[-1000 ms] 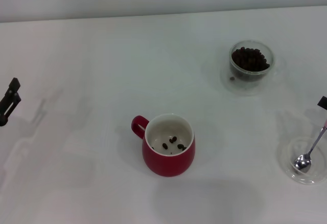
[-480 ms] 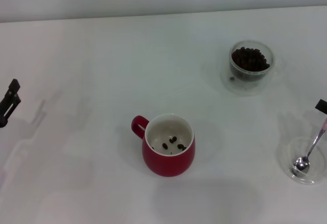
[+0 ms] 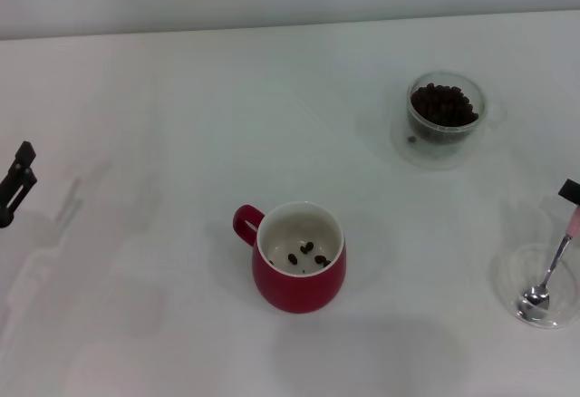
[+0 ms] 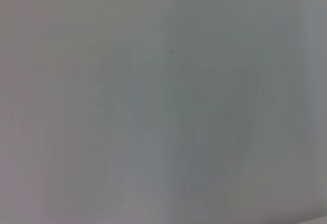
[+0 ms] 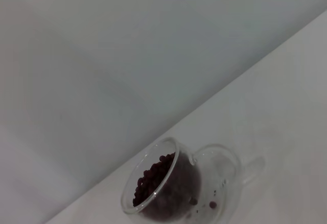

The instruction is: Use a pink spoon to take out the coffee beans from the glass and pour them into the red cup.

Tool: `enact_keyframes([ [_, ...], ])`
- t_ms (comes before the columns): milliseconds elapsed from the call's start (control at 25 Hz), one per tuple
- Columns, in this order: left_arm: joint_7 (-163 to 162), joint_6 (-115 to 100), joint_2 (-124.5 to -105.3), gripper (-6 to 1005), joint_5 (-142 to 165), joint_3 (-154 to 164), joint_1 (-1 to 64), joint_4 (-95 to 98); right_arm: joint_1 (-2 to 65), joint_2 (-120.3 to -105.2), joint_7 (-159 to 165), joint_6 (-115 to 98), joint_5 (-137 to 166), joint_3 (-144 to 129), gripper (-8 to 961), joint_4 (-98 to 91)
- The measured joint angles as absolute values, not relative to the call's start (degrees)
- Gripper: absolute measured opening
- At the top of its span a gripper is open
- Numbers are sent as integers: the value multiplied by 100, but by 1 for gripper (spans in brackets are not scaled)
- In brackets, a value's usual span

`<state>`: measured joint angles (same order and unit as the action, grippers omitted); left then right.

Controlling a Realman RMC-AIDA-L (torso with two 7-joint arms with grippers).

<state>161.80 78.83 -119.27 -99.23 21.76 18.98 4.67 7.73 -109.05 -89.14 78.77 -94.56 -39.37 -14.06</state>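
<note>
- Now, in the head view, we see the red cup [image 3: 300, 256] just below the middle of the frame on the white worktop [image 3: 181, 125], its loop handle pointing to the upper left and a few coffee beans [image 3: 306, 254] lying on its white bottom.
- We find the glass [image 3: 444, 118] in the upper right of the frame, well apart from the red cup, heaped with dark beans; one stray bean [image 3: 411, 139] lies at its lower left, though we cannot tell whether it lies outside the glass or within its double wall.
- At the right edge, low in the frame, the pink spoon [image 3: 551, 270] stands tilted, its silver bowl resting in a flat clear dish [image 3: 512, 279] and its pale pink handle rising up and to the right.
- The right pincer [image 3: 569, 190] shows only as a dark tip at the top of that handle, touching it; it is clenched on the spoon.
- The left pincer [image 3: 14, 190] sits at the far left edge, mid-height, parked over bare worktop and well apart from everything; we cannot tell whether it is open or closed.
- In the right wrist view the glass [image 5: 176, 185] appears near the bottom centre, beans piled inside and the clear saucer under it showing to the right.
- The left wrist view gives us only a plain pale surface.
</note>
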Motion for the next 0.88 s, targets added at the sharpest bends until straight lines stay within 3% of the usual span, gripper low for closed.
enact_keyframes([
  [880, 16180, 7955, -11927, 760, -9923, 2177, 1881, 457, 931, -10839, -8968, 7804, -9437, -3798, 250, -1526],
])
